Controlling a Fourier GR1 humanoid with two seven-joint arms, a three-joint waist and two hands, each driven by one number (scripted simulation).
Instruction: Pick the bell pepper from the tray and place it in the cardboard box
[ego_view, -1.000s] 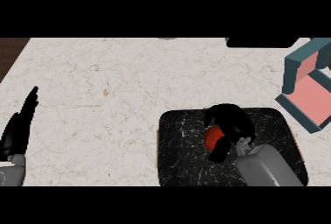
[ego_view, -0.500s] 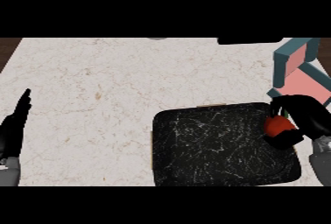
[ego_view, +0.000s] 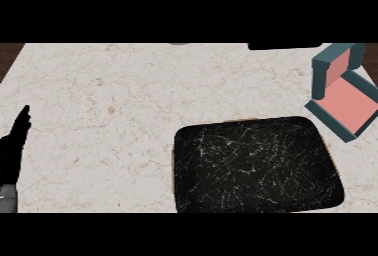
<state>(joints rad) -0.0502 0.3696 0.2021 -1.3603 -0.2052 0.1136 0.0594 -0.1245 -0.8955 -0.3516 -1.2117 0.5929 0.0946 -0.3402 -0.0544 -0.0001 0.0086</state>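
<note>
The black tray (ego_view: 255, 167) lies at the lower right of the counter and nothing rests on it. No bell pepper shows anywhere in the head view. The box (ego_view: 343, 97), teal outside and salmon pink inside, stands open at the right edge, just beyond the tray's far right corner. My left hand (ego_view: 13, 145) rests open at the left edge with its fingers pointing up. My right hand is out of the picture.
The pale marble counter (ego_view: 111, 100) stretches wide to the left of the tray. A dark object (ego_view: 284, 46) sits at the counter's far edge, right of centre, and a small grey thing (ego_view: 179, 44) shows beside it.
My right hand, curled round the red bell pepper, moved right off the tray and has left the view with it. The view has shifted, so the tray now sits slightly further left.
</note>
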